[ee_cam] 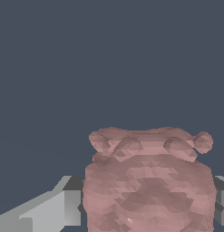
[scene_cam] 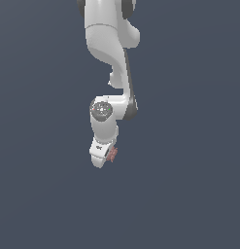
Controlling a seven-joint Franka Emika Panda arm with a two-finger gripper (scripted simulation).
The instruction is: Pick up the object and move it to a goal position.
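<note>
The white robot hand hangs at the end of the white jointed arm, pointing down against a plain dark blue-grey backdrop. In the exterior view, the small lumpy pinkish-brown lump shows only as a speck peeking out on the exterior view's right side of the hand, near its tip. The wrist view fills in what that view hides: the lump sits large between two grey fingers, which press against both of its sides, so the hand is clamped on it. Its bumpy, knobbed outline is clear here.
</note>
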